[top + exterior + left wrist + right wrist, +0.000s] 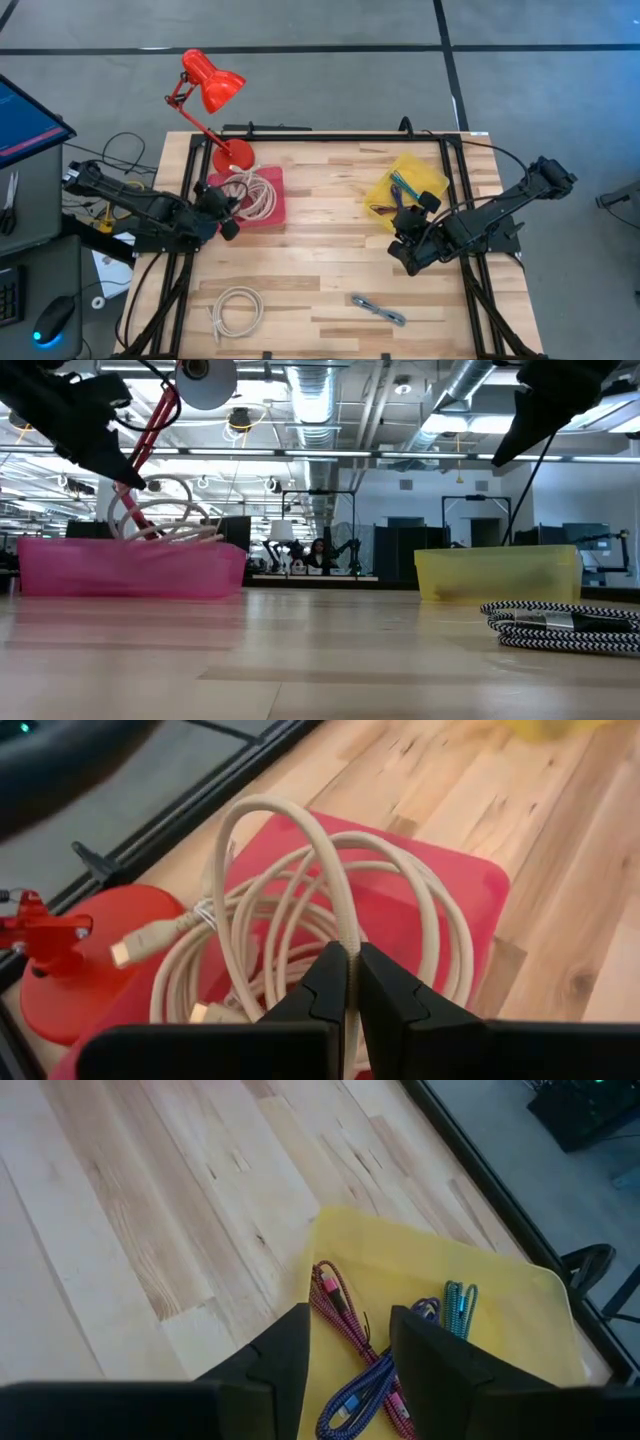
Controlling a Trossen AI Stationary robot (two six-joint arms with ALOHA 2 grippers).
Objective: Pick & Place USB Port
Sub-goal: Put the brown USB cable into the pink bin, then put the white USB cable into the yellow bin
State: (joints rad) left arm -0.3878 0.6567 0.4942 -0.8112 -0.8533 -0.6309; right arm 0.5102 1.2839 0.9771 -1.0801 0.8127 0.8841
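Note:
A cream USB cable (300, 890), coiled, lies in the pink tray (272, 212) at the table's far left; some loops (165, 510) stand up above the tray's rim. My left gripper (350, 970) is at the tray's left edge (228, 212) and is shut on one strand. My right gripper (405, 236) hangs open above the near edge of the yellow tray (480, 1330), which holds several coloured cables (365, 1365); nothing is between its fingers. My left gripper pinches one strand of the cream cable's coil (346, 925) between its two fingers, coming in on a slant from the table's left and pointing downward. The pinched loop arches up above the fingers, and the other turns rest slack in the pink tray.
A red desk lamp (210, 85) stands with its base (233, 156) just behind the pink tray. A second cream coil (237, 308) and a black-and-white braided cable (378, 309) lie near the table's front edge. Bare wood lies between the two trays.

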